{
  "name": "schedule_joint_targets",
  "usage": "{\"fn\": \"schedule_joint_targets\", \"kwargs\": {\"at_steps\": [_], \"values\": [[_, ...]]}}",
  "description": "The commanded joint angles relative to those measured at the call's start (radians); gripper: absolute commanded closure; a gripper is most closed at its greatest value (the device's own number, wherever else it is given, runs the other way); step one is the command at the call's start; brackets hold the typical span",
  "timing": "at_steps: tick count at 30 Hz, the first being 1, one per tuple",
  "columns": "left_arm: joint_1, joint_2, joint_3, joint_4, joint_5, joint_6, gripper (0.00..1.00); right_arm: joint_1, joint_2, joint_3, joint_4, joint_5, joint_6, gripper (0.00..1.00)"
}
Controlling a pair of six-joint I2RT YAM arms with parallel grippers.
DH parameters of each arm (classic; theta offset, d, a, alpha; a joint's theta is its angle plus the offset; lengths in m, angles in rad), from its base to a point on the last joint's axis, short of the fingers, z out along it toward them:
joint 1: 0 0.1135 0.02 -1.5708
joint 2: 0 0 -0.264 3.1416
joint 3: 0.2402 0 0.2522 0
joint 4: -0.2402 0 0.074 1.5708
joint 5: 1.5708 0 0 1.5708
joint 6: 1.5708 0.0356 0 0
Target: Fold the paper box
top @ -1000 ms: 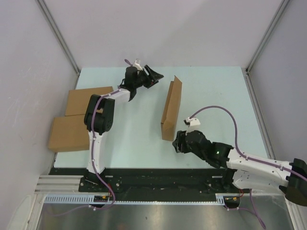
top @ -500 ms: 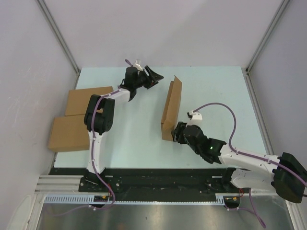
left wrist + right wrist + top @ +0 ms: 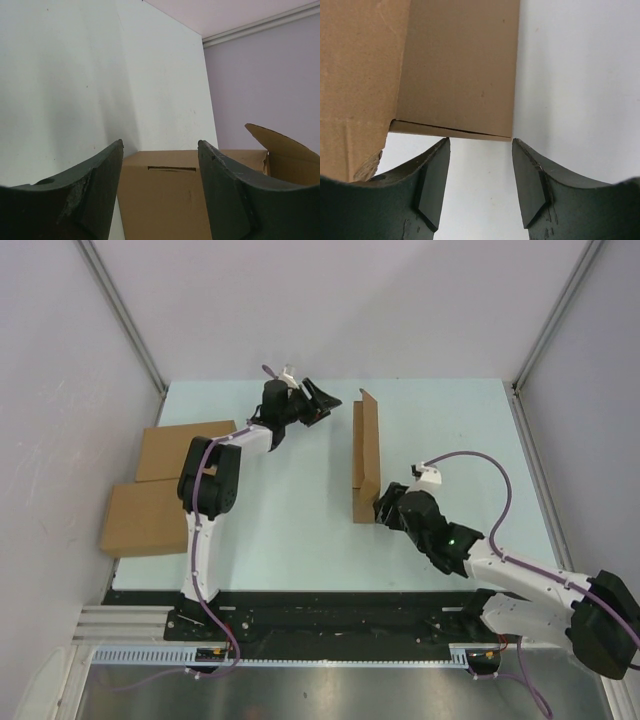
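Brown paper box (image 3: 365, 458) standing on edge at the centre of the pale worktop (image 3: 460, 430).
It looks like light, stiff cardboard that creases and tips easily, so it is best pinched at a flap edge. The right hand (image 3: 386, 508), stretched low from lower right, is spread just beside the box's lower end. The left hand (image 3: 325, 400), at upper centre, is spread and well apart.

I see the paper box (image 3: 366, 455) plain brown, unpatterned, on my pale mint table (image 3: 460, 425); two brown flat boxes (image 3: 180, 448) at left; walls (image 3: 330, 300) pale lilac.
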Motion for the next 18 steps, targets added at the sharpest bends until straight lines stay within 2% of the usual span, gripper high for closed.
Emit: {"fn": "schedule_joint_targets", "kwargs": {"at_steps": [1,13,18], "values": [[0.005,0.010,0.064,0.014,0.026,0.025,0.34,-0.064,-0.048,-0.011,-0.016,-0.002,-0.011,0.41],[0.023,0.007,0.093,0.008,0.023,0.037,0.33,-0.353,-0.077,-0.013,0.008,-0.159,-0.078,0.41],[0.042,-0.005,0.076,0.020,0.014,0.054,0.32,-0.469,-0.042,-0.007,0.080,-0.235,-0.089,0.40]]}}
